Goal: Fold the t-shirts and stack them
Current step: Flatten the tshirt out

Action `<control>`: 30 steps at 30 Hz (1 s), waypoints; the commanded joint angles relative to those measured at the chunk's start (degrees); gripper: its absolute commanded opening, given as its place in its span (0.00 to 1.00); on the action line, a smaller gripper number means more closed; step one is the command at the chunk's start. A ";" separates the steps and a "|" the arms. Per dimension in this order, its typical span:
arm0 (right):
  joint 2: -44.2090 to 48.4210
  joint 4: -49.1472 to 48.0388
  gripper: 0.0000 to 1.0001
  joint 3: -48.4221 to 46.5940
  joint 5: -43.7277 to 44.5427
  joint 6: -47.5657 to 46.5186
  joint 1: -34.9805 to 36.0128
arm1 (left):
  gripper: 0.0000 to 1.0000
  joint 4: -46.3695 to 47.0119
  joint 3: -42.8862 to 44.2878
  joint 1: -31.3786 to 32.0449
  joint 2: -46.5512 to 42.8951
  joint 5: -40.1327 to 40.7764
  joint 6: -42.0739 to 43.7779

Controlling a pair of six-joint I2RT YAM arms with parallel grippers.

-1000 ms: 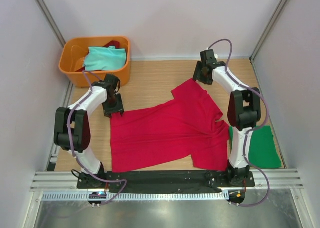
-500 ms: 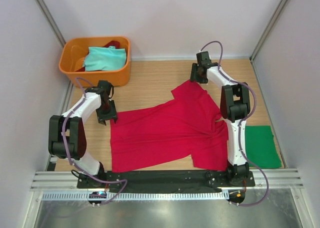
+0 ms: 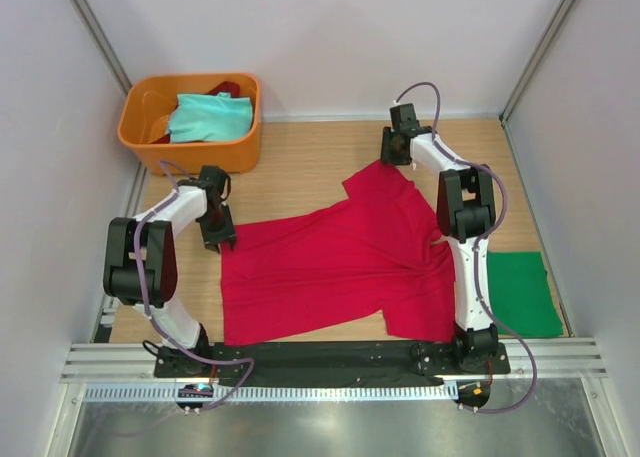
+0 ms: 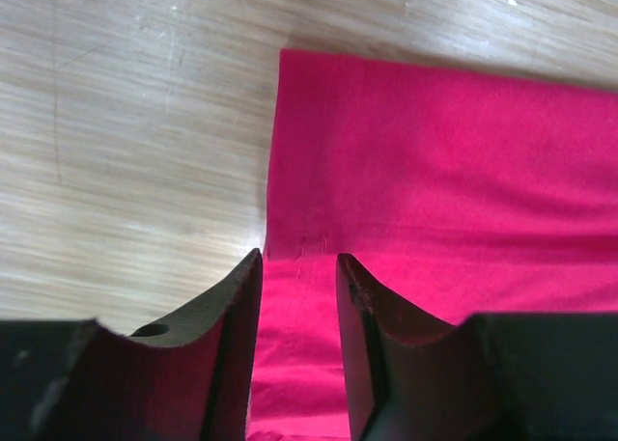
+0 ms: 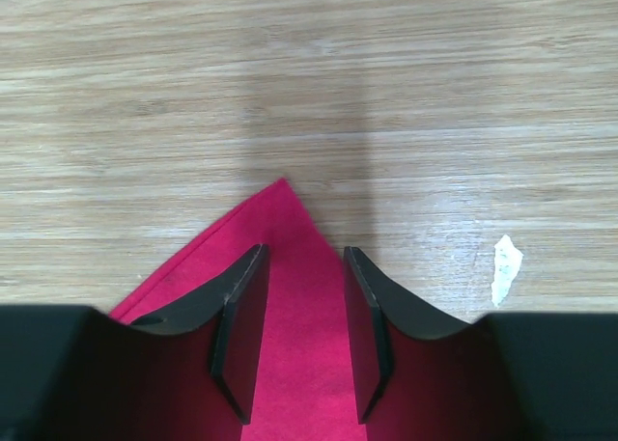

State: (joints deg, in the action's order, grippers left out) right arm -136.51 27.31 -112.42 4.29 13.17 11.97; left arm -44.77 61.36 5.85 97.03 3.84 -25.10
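Red shirt [image 3: 340,267] spread across the tabletop [image 3: 300,177], an end effector at each far corner.

Nearest, right of the right arm's base, the green shirt [image 3: 525,295] lies as a flat rectangle. From above, the left end effector [image 3: 218,235] sits at the red shirt's far left corner and the right end effector [image 3: 393,155] at its far tip, but the jaws are hidden there. The wrist views show them: both pairs stand apart, the left straddling the cloth's edge, the right straddling the pointed tip, beside a white fleck [image 5: 506,264]. Farthest, seen only from above, the teal shirt [image 3: 208,117] lies in the tub [image 3: 140,137].
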 commanded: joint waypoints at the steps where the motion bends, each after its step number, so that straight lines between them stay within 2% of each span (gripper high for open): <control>1: -0.51 -0.94 0.42 -2.01 -1.13 -0.69 0.69 | 0.36 2.85 0.25 -0.48 1.49 -0.23 -0.12; 8: -1.39 -1.12 0.38 -3.42 -1.31 0.19 0.78 | 0.27 3.20 -0.19 -0.49 2.11 0.12 -0.21; 11: -2.09 -1.29 0.38 -4.12 -1.75 0.28 0.78 | 0.20 2.94 -0.02 -0.49 1.76 0.29 -0.30; 17: -3.24 -1.12 0.38 -4.82 -2.98 0.28 0.78 | 0.14 2.67 0.33 -0.49 1.58 0.73 -0.12; 24: -4.29 -1.30 0.38 -6.32 -3.59 0.72 1.04 | 0.02 2.24 1.92 -0.57 1.93 0.73 0.05; 30: -5.52 -0.42 0.38 -8.43 -2.98 0.37 1.13 | 0.00 1.71 2.88 -0.75 2.02 0.82 0.23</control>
State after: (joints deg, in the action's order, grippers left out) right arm -140.64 26.37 -118.61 1.74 13.65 12.62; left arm -43.11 61.98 5.67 99.18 4.08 -25.08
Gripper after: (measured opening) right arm 0.377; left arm 0.005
